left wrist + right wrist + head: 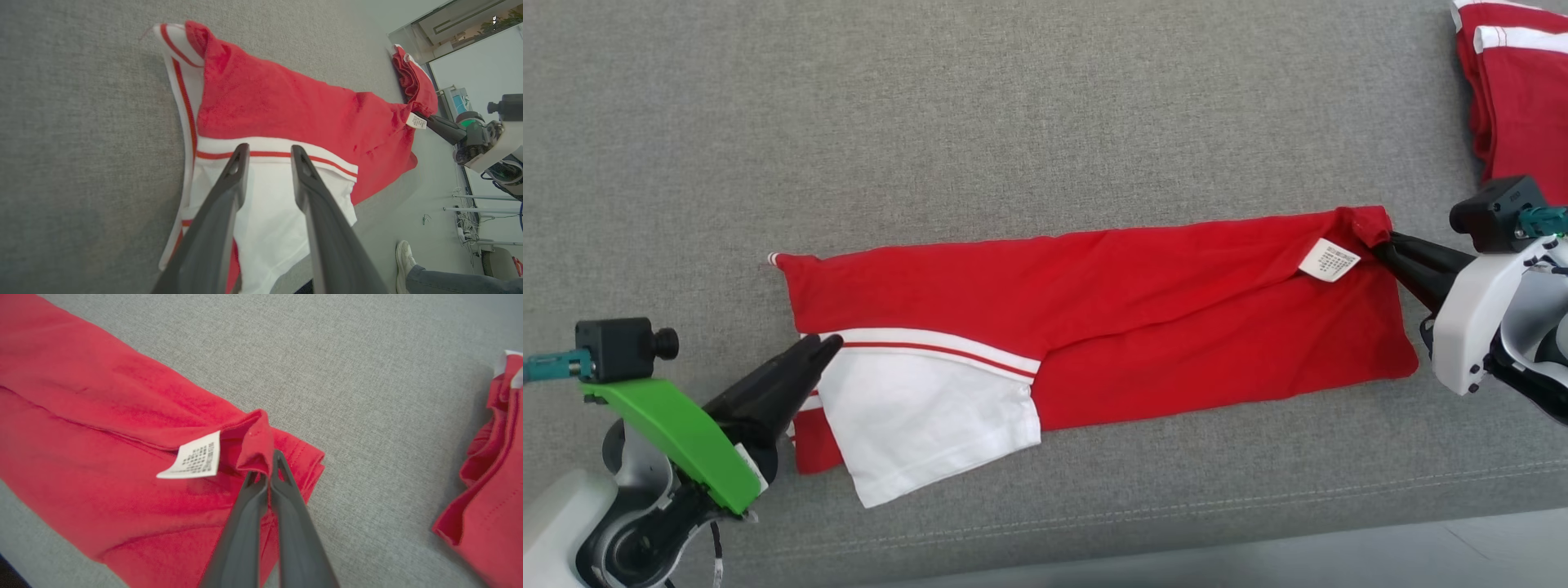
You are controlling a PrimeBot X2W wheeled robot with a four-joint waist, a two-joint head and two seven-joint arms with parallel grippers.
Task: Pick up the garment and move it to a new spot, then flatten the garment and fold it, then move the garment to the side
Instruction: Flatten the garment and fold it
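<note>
The garment [1160, 318] is a red shirt lying in a long folded strip on the grey padded surface [1013, 122]. Its white sleeve [931, 416] with red stripes lies at the left end, and a white label [1329, 260] shows near the right end. My left gripper [825, 347] is moving just above the sleeve's edge. In the left wrist view the left gripper [269, 150] is open above the sleeve [265, 228] with nothing between its fingers. My right gripper [1382, 242] is shut on the garment's upper right corner; the right wrist view shows this gripper [266, 470] pinching a raised fold of red cloth [253, 441] beside the label [194, 456].
A second red garment [1519, 98] with white trim lies bunched at the far right, close behind my right arm, and shows as this other garment [490, 498] in the right wrist view. The surface's front edge [1258, 535] runs near the bottom. A person's foot [404, 257] stands on the floor.
</note>
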